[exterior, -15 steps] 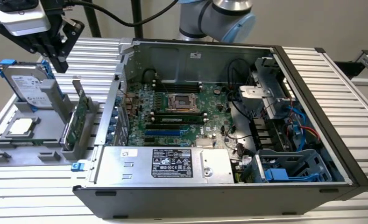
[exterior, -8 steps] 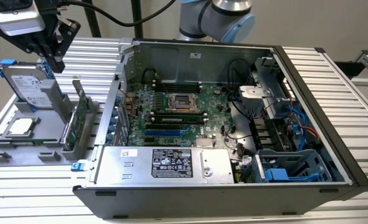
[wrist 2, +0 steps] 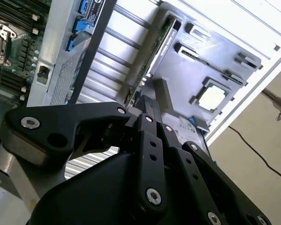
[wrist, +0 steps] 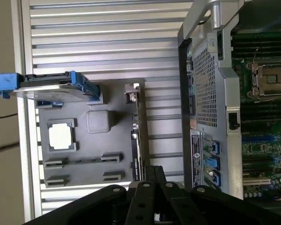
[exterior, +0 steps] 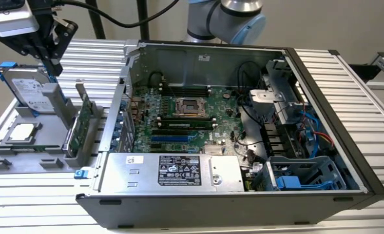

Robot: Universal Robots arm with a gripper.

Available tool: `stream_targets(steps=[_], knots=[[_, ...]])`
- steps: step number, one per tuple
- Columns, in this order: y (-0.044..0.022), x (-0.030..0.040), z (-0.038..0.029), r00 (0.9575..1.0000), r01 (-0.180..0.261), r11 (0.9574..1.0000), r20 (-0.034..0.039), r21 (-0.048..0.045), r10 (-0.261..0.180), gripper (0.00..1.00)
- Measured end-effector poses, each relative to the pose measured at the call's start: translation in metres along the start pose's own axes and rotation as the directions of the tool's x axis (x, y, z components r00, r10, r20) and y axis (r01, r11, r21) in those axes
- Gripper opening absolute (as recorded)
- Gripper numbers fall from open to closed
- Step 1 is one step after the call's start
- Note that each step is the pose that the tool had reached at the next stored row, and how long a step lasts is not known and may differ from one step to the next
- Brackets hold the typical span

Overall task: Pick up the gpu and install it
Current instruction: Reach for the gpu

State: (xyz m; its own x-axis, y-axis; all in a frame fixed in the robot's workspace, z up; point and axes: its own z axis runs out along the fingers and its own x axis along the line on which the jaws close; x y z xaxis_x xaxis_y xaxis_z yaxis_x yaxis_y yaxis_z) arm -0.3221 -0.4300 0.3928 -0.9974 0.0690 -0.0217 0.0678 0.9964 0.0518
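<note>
The gripper (exterior: pixel 51 61) hung at eleven o'clock from the green card (exterior: pixel 83 121). The card stood upright in a gray tray (exterior: pixel 22 165), at nine o'clock from the open computer (exterior: pixel 211 207).

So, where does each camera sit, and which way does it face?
Exterior view: off the arm, raised, looking down on the open black computer case, grey plastic tray and black hand.
First wrist view: on the wrist, looking past the hand at the tray holding the thin green gpu card.
Second wrist view: on the wrist, looking along the hand at that card.
All share tray and case.
</note>
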Motion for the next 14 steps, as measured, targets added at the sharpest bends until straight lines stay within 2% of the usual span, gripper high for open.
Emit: stream_targets(steps=[14], knots=[[-0.0006,0.0092,-0.0002,1.0000,0.000,1.0000,0.0001,0.0000,0.000,0.00]])
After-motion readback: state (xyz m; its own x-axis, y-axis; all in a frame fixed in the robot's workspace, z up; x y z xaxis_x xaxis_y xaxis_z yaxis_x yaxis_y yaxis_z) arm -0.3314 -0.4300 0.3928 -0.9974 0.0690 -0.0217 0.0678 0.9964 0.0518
